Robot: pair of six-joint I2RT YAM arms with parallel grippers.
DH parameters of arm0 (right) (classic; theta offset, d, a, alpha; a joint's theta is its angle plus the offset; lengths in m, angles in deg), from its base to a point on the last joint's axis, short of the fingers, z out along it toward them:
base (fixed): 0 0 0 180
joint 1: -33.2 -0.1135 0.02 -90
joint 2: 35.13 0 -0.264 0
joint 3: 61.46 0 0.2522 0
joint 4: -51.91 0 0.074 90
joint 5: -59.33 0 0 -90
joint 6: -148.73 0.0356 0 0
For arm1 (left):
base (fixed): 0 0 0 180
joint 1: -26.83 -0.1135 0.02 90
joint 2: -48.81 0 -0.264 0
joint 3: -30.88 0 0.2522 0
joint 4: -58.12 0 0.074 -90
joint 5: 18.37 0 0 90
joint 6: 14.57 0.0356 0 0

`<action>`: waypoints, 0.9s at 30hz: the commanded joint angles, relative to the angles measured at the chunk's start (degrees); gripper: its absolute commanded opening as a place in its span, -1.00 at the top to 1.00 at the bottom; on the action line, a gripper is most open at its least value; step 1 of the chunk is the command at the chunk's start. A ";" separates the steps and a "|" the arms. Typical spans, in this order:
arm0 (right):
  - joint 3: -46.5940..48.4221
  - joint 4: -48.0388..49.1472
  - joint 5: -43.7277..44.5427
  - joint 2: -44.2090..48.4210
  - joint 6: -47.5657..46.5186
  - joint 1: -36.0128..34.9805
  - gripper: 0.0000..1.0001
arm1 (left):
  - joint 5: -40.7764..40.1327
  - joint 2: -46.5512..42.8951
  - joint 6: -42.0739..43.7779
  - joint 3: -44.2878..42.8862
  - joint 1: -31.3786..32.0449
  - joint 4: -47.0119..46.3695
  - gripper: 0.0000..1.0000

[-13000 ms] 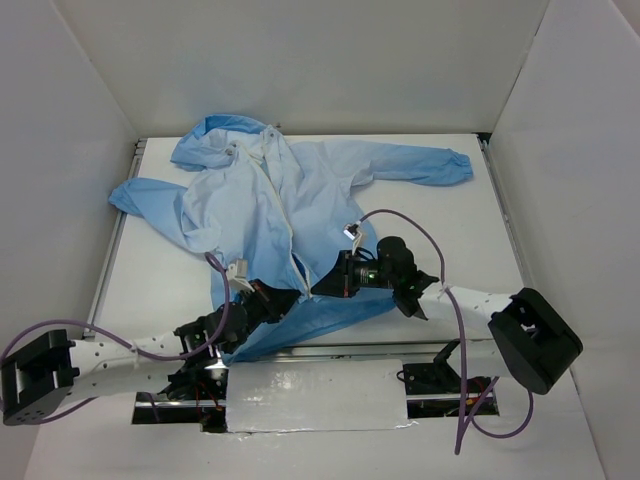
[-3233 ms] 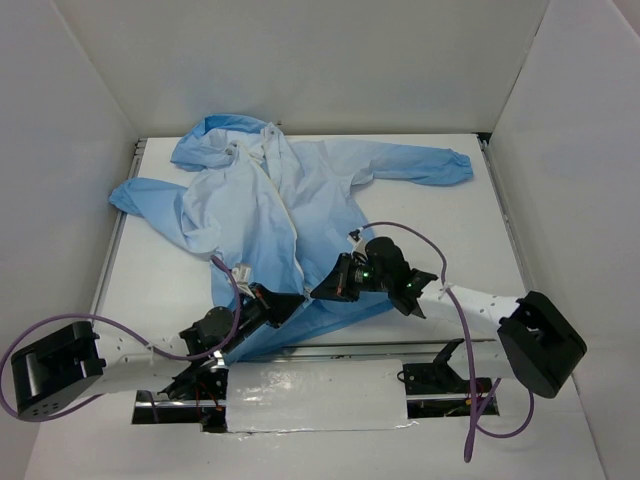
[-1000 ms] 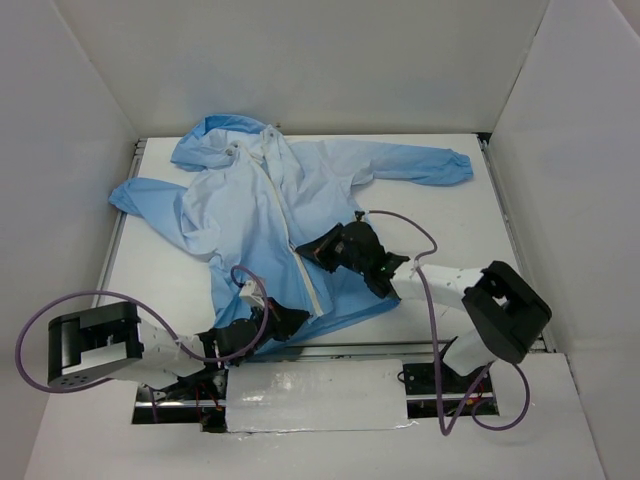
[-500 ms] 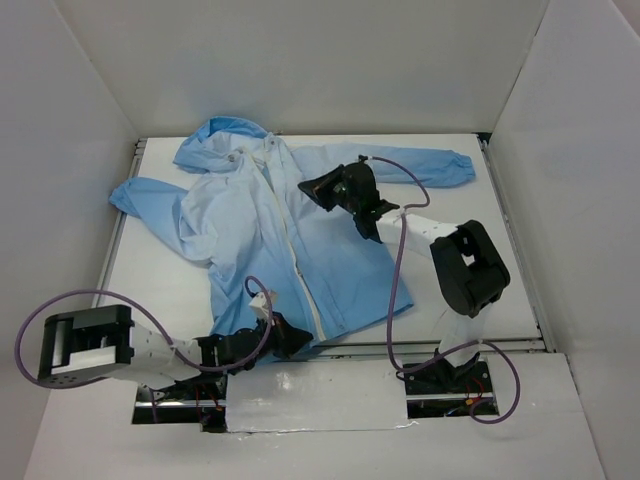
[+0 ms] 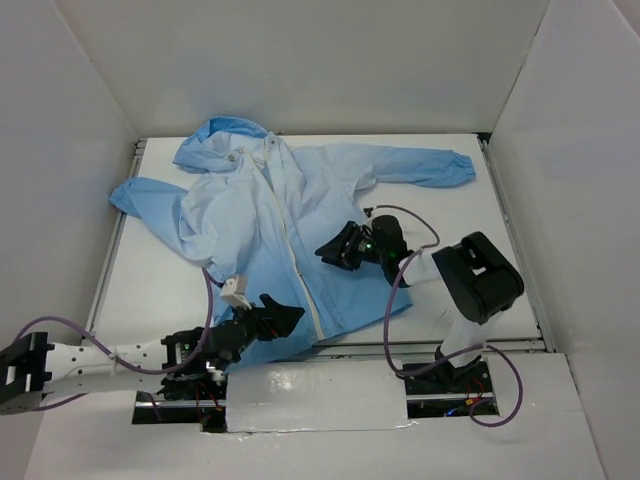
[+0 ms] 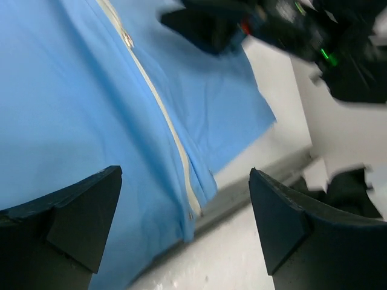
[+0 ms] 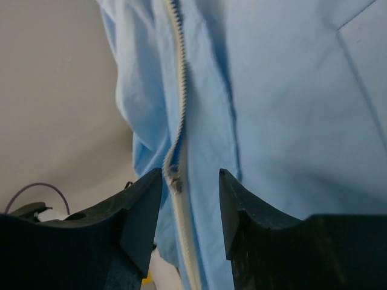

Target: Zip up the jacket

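One jacket lies flat on the table, hood at the far left and hem at the near edge. Its long axis and single white zipper run far to near, slanting slightly right. Two sleeves spread left and right. Two grippers hang over its lower half: the left gripper by the hem, jaws wide and empty; the right gripper by the zipper, jaws half parted, gripping nothing.
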 commanded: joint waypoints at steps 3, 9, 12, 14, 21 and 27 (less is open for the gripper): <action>-1.43 -1.71 1.49 15.40 -7.60 0.38 -0.05 | 2.15 11.31 4.89 -5.48 -10.01 -2.56 -0.93; -0.63 -19.21 8.62 28.95 -13.41 0.55 -0.17 | 11.40 30.85 7.61 -12.94 -17.87 -9.61 -0.61; -1.16 -22.03 7.22 33.44 -14.99 0.99 -0.18 | 12.19 37.98 7.79 -17.69 -18.49 -8.82 -0.56; -1.69 -23.52 6.86 35.73 -15.70 0.99 -0.18 | 12.89 40.62 7.44 -18.41 -19.19 -10.13 -0.57; -4.33 -22.48 3.19 37.76 -17.10 1.08 -0.18 | 14.39 44.06 8.06 -18.49 -20.77 -13.92 0.46; -2.93 -20.64 -6.92 32.76 -22.11 1.52 -0.19 | 20.09 40.11 12.26 -8.87 -26.04 -25.47 1.00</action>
